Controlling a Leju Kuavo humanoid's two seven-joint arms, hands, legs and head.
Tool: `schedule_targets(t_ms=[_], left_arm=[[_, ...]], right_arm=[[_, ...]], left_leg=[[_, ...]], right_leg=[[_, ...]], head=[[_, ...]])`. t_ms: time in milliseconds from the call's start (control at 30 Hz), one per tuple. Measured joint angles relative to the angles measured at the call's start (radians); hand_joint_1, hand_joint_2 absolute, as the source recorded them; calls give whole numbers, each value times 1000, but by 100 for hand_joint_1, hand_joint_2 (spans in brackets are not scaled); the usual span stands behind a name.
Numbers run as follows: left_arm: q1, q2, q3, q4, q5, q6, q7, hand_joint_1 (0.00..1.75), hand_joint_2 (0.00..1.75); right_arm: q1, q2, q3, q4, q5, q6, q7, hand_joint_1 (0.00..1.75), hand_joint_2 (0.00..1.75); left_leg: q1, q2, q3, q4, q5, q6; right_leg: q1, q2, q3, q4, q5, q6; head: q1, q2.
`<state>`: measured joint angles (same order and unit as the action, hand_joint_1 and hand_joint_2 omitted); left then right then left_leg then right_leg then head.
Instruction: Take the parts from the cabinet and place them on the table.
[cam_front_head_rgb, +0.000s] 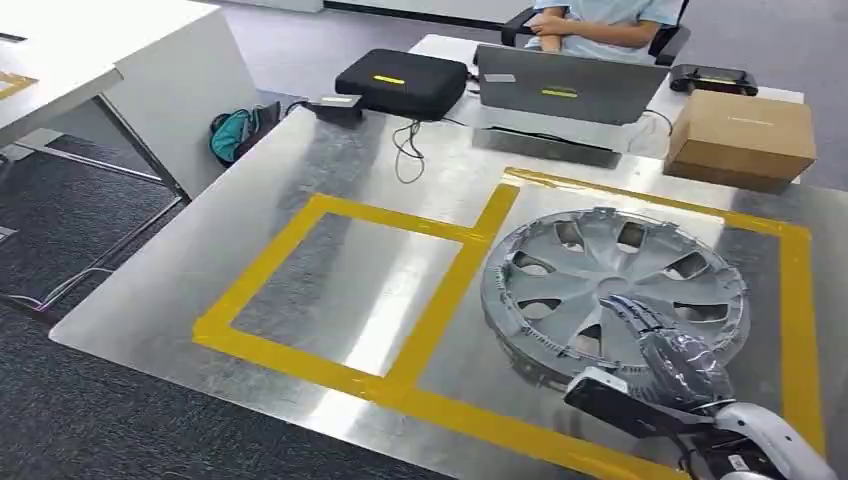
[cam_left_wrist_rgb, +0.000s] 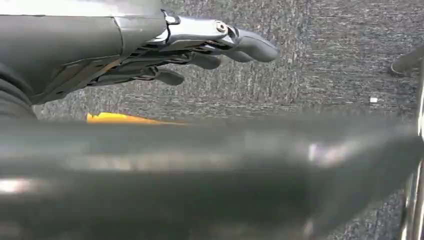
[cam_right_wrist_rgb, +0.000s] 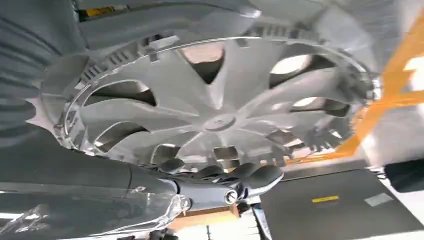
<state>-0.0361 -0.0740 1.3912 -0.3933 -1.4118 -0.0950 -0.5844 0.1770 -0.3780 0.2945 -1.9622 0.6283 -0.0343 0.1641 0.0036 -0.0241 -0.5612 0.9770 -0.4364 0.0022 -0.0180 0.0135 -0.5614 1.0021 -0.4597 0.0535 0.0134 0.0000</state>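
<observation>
hubcap (cam_front_head_rgb: 612, 290) lies at the lower right of the head frame on the table (cam_front_head_rgb: 380, 260) (inside yellow tape (cam_front_head_rgb: 440, 290)); my right hand (cam_front_head_rgb: 665, 345) grips its near rim, my left hand (cam_left_wrist_rgb: 200, 55) hangs loosely open, holding nothing.

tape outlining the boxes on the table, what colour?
Yellow tape; clearest in the head view.

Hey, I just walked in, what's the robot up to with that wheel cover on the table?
The robot's right hand grips the near edge of a silver hubcap, which sits on the metal table inside the right-hand yellow tape box. Whether it lies fully flat cannot be told. The left hand hangs over the carpet beside the table, holding nothing. A person sits behind a laptop at the far end.
</observation>
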Motion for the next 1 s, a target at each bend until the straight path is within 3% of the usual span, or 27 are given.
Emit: schedule_targets(t_ms=[33, 67, 100, 167, 200, 233, 267, 300, 333, 367, 400, 433, 533, 567, 600, 667, 700, 733, 767, 800, 867, 900, 933, 1000], left_arm=[[0, -2, 1, 0, 2, -2, -3, 0, 0], [1, -4, 2, 0, 7, -5, -6, 0, 0], [1, -5, 4, 0, 10, -8, -8, 0, 0], [2, -8, 6, -2, 15, -18, -9, 0, 0], [3, -11, 8, -3, 19, -20, -9, 0, 0], [3, -14, 10, -3, 20, -22, -9, 0, 0], [4, -17, 12, -3, 20, -23, -9, 0, 0], [5, -21, 13, -3, 21, -23, -9, 0, 0], [7, -22, 15, -4, 21, -23, -9, 0, 0], [7, -17, 18, -10, 21, -23, -9, 0, 0], [7, -15, 21, -15, 21, -26, -9, 0, 0], [7, -19, 22, -21, 23, -28, -10, 0, 0], [13, -31, 29, -37, 31, -45, -11, 0, 0], [13, -41, 29, -44, 34, -54, -12, 0, 0], [13, -52, 30, -67, 41, -69, -12, 0, 0], [14, -80, 32, -110, 43, -102, -13, 0, 0], [15, -90, 33, -134, 45, -116, -15, 0, 0], [17, -105, 34, -157, 45, -128, -17, 0, 0], [20, -124, 34, -180, 44, -137, -21, 0, 0], [22, -134, 34, -204, 40, -143, -26, 0, 0], [21, -162, 34, -238, 32, -137, -33, 0, 0], [19, -174, 33, -250, 29, -123, -39, 0, 0], [15, -191, 33, -253, 26, -106, -48, 0, 0], [17, -205, 33, -254, 27, -66, -57, 0, 0]], right_arm=[[5, 1, -3, -13, -12, -5, -7, 0, 0], [11, 2, -6, -22, -24, -17, -17, 0, 0], [12, 3, -7, -29, -31, -26, -25, 0, 0], [22, 10, -8, -40, -44, -47, -47, 0, 0], [27, 14, -8, -45, -45, -52, -53, 0, 0], [31, 19, -8, -49, -47, -56, -56, 0, 0], [34, 22, -8, -52, -49, -57, -57, 0, 0], [35, 25, -8, -57, -49, -57, -58, 0, 0], [35, 27, -8, -60, -50, -58, -58, 0, 0], [33, 32, -8, -60, -50, -59, -60, 0, 0], [37, 37, -7, -62, -51, -63, -64, 0, 0], [41, 40, -8, -68, -50, -74, -77, 0, 0], [55, 69, -7, -93, -26, -139, -125, 0, 0], [66, 81, -7, -108, -11, -161, -136, 0, 0], [78, 97, -5, -130, 12, -199, -157, 0, 0], [94, 112, 1, -152, 27, -262, -193, 0, 0], [104, 119, 3, -158, 29, -290, -213, 0, 0], [116, 123, 4, -165, 28, -316, -234, 0, 0], [129, 126, 5, -171, 24, -342, -251, 0, 0], [146, 128, 5, -178, 19, -373, -265, 0, 0], [197, 129, -2, -198, 2, -432, -293, 0, 0], [228, 129, -10, -206, -15, -459, -310, 0, 0], [260, 129, -22, -214, -39, -485, -333, 0, 0], [314, 129, -50, -220, -74, -507, -369, 0, 0]], left_leg=[[13, 2, 20, -38, 21, 5], [15, 6, 31, -55, 28, 4], [19, 7, 34, -61, 32, 6], [26, 9, 33, -61, 32, 2], [29, 9, 33, -61, 31, -2], [35, 9, 33, -59, 30, -11], [43, 9, 34, -58, 28, -20], [54, 8, 33, -51, 25, -32], [65, 7, 31, -37, 16, -48], [63, 6, 25, -19, 7, -65], [64, 4, 18, -4, 0, -78], [59, 1, 14, -1, 5, -80], [65, 1, 5, -6, 17, -92], [65, 13, -1, 10, -4, -87], [58, 20, -25, 68, -50, -80], [43, 20, -100, 250, -147, -69], [36, 20, -128, 319, -176, -61], [29, 20, -133, 344, -181, -50], [20, 20, -116, 323, -164, -37], [12, 20, -78, 263, -133, -22], [-7, 19, 30, 92, -77, 12], [-16, 20, 54, 41, -89, 24], [-12, 22, 51, 30, -83, 10], [-19, 20, 45, 29, -73, 7]], right_leg=[[5, -1, 4, -1, 0, 1], [7, -5, -5, 9, -13, 2], [6, -4, -24, 59, -49, 5], [-2, -5, -95, 216, -124, 17], [-8, -5, -123, 273, -142, 25], [-14, -6, -129, 281, -131, 33], [-21, -6, -111, 244, -100, 43], [-30, -8, -71, 164, -54, 55], [-43, -9, -16, 59, -6, 74], [-48, 0, 6, 19, -23, 99], [-44, 16, -4, 27, -21, 77], [-45, 14, -5, 46, -24, 44], [-37, 11, -27, 65, -19, 18], [-37, 8, -29, 64, -17, 3], [-31, 4, -31, 62, -14, -4], [-19, -4, -42, 59, -4, -19], [-12, -6, -48, 59, -1, -24], [-5, -8, -54, 59, 3, -30], [1, -8, -60, 59, 7, -35], [7, -8, -65, 59, 13, -37], [13, -8, -73, 59, 22, -36], [18, -10, -77, 61, 25, -31], [19, -13, -81, 61, 30, -28], [12, -17, -81, 50, 45, -14]], head=[[-2, 0], [3, 0], [6, 0], [6, 0], [5, 0], [6, 0], [5, 0], [6, 0], [6, 0], [11, 0], [20, 0], [16, 0], [5, 0], [-2, 0], [-6, 0], [-11, 0], [-11, 0], [-11, 0], [-12, 0], [-11, 0], [-11, 0], [-11, 0], [-10, 0], [-11, 0]])
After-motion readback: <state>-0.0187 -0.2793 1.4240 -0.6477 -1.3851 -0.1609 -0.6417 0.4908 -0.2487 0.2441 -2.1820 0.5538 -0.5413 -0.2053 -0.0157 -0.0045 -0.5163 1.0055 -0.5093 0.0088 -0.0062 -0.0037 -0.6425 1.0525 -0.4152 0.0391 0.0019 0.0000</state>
